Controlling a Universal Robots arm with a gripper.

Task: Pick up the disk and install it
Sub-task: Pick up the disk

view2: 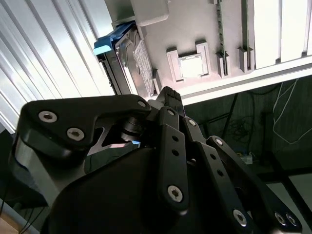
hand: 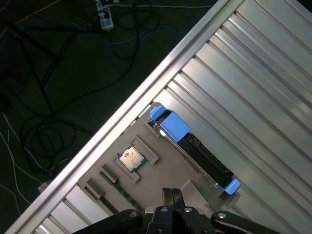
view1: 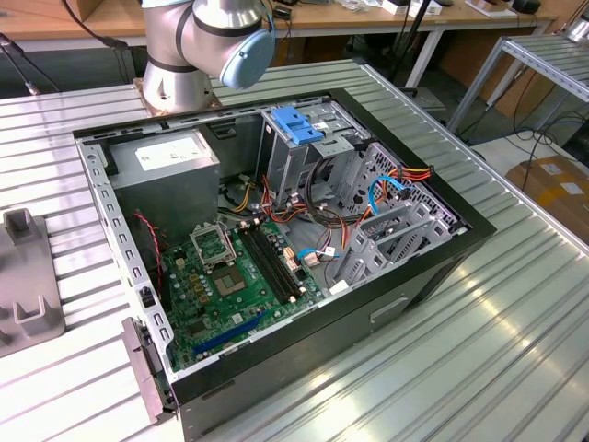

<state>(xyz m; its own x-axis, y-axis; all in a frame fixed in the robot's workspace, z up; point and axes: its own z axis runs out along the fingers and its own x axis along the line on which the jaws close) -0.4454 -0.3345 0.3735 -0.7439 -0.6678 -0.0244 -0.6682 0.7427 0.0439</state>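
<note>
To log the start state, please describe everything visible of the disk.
The disk is a flat rectangular drive: grey metal body, bright blue plastic rails at both ends. It stands on edge in a grey holder plate that lies on the ribbed metal table. Only that plate touches it; the gripper is apart from it.

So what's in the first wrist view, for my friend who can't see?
The disk, with bright blue rails, stands on edge in a grey holder on the ribbed metal table. The gripper hangs apart from it; a small square chip sits in the same holder.
</note>
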